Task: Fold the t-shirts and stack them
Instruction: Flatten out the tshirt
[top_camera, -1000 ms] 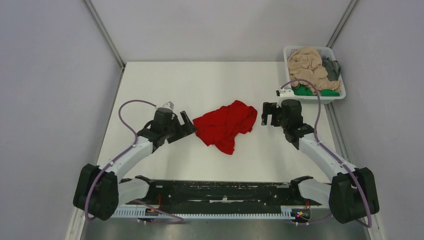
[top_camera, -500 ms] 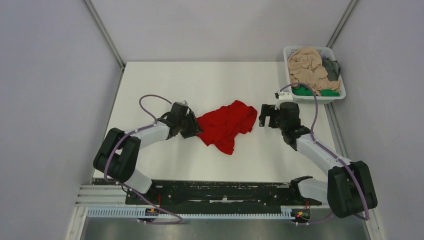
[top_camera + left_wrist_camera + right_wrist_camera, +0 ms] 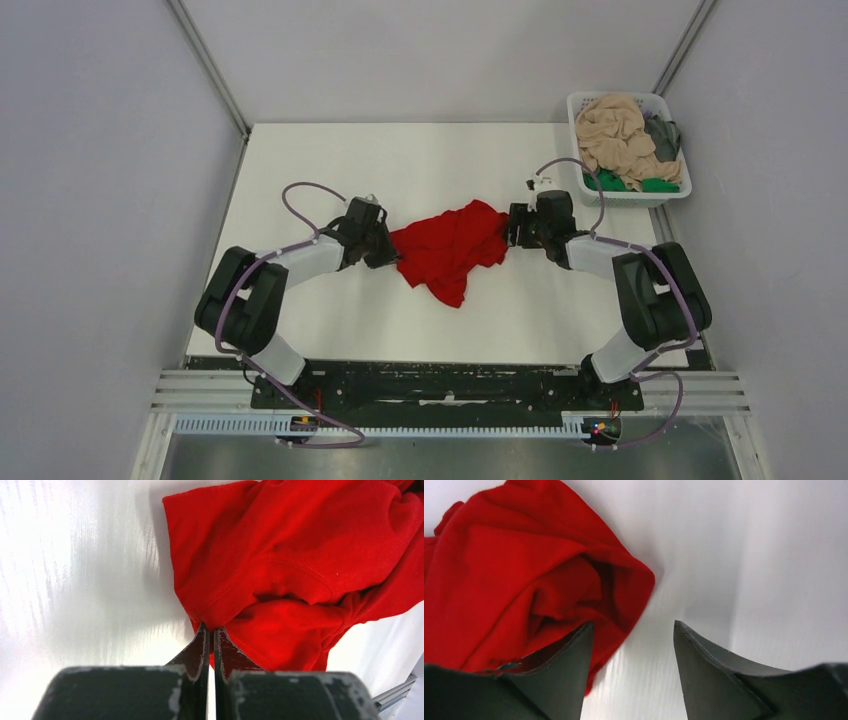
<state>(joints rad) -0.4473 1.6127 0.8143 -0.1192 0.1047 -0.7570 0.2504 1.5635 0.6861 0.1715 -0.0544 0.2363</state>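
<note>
A crumpled red t-shirt (image 3: 450,250) lies mid-table. My left gripper (image 3: 385,250) is at its left edge; in the left wrist view the gripper (image 3: 210,628) is shut, its tips pinching the hem of the red cloth (image 3: 280,555). My right gripper (image 3: 512,228) is low at the shirt's right edge. In the right wrist view it (image 3: 634,625) stands open, with the left finger over the red cloth (image 3: 514,570) and the right finger over bare table. Peach-beige (image 3: 615,130), dark grey (image 3: 665,135) and green (image 3: 610,182) t-shirts are heaped in the basket.
The white slotted basket (image 3: 640,197) stands at the back right corner of the white table (image 3: 400,170), just behind the right arm. Grey walls close in the left, back and right sides. The black arm rail runs along the near edge.
The left gripper moved right to the shirt's left edge and shut on it. The right gripper moved left to the shirt's right edge and its jaws have narrowed.
</note>
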